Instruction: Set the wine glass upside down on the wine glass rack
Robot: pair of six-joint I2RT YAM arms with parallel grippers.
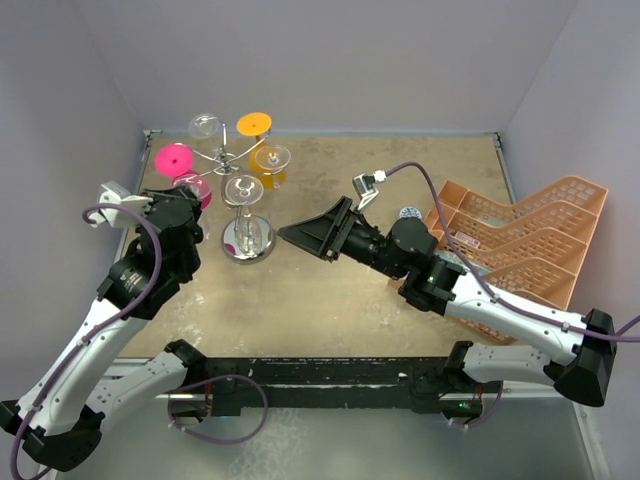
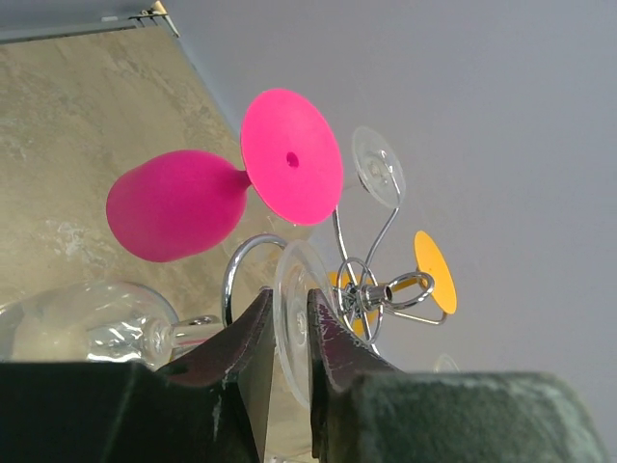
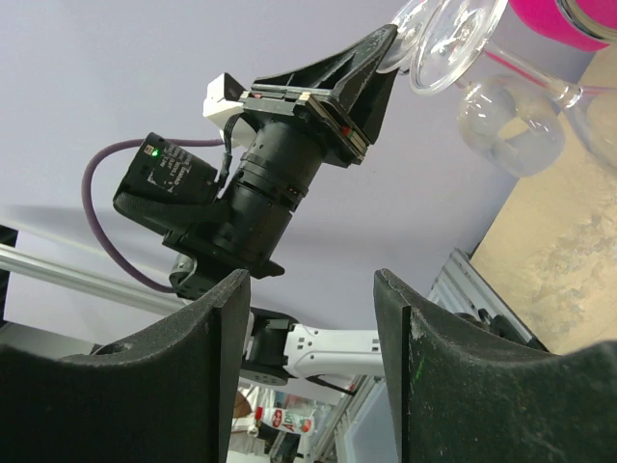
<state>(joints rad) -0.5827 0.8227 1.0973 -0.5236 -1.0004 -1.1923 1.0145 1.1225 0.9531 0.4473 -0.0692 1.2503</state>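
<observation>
- Overhead, we see the wine glass rack (image 1: pixel 264 249) at the far left of the worktop (image 1: pixel 330 300), its round chrome base shining and several glasses hung foot-up around its post.
- There the left pincer (image 1: pixel 206 202) sits at a clear wine glass (image 1: pixel 240 190), which stands upside down just beside a pink glass (image 1: pixel 176 160). The right pincer (image 1: pixel 305 236) hovers near the rack but apart from it, with a peach crate (image 1: pixel 520 230) behind its arm.
- From the left wrist, we find the fingers (image 2: pixel 253 338) narrowly parted on either side of the wine glass (image 2: pixel 87 328) at its foot. We cannot tell whether they pinch the foot or merely flank it. A chrome curl of the rack (image 2: pixel 371 294) arcs just beside the stem, and the pink glass (image 2: pixel 178 217) hangs alongside.
- From the right wrist, the right pincer (image 3: pixel 310 285) gapes wide with nothing between its fingers. Beyond it we see the left pincer (image 3: pixel 364 72) at the foot of the wine glass (image 3: pixel 509 125).
</observation>
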